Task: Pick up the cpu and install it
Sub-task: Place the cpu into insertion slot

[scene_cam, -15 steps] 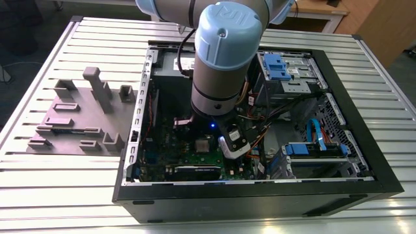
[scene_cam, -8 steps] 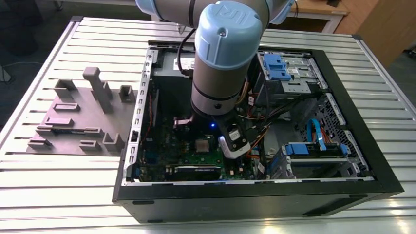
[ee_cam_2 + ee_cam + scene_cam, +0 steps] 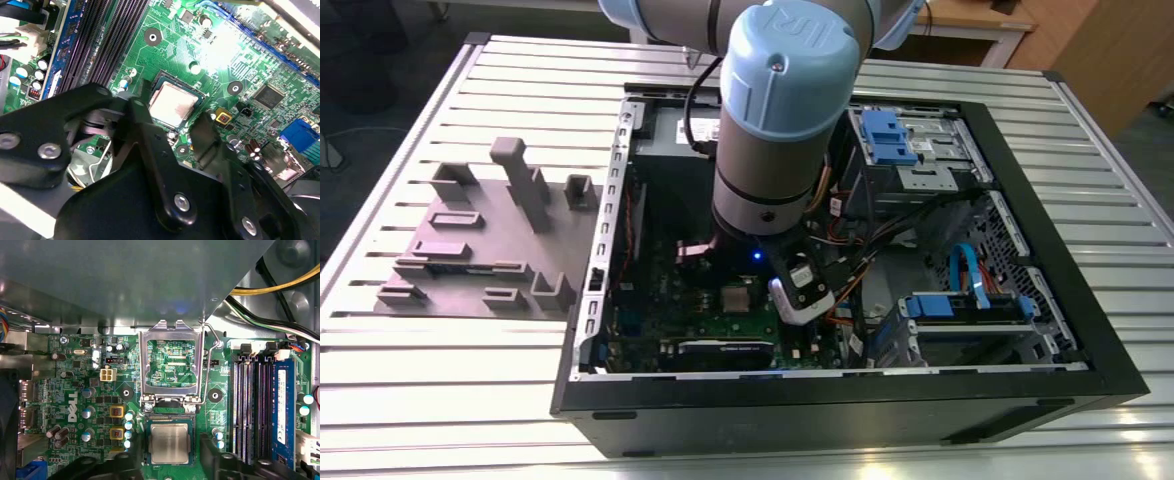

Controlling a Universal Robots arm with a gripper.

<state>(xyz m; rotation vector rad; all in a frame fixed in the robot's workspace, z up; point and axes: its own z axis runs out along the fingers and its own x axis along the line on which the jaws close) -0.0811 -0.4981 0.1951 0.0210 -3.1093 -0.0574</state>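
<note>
The cpu (image 3: 170,442) lies flat in the socket of the green motherboard (image 3: 80,390), with the hinged frame (image 3: 143,365) raised. The end effector (image 3: 169,114) straddles it, fingers spread wider than the chip, gripping nothing. The arm (image 3: 781,120) points steeply down into the open case (image 3: 854,405).

Colours: motherboard (image 3: 75,375) green with fine pale traces. cpu (image 3: 170,442) silvery top (pinkish cast in the second wrist view). Socket frame (image 3: 144,365) bare shiny metal. Memory slots (image 3: 250,405) black, one memory stick (image 3: 282,410) blue. Gripper (image 3: 170,455) matte black. Arm (image 3: 781,120) grey tube with pale-blue caps. Case (image 3: 854,410) black, drive brackets (image 3: 887,135) blue. Fixture (image 3: 480,240) plain grey. Table (image 3: 454,350) silver with ribbed stripes. Cable (image 3: 280,287) yellow.
</note>
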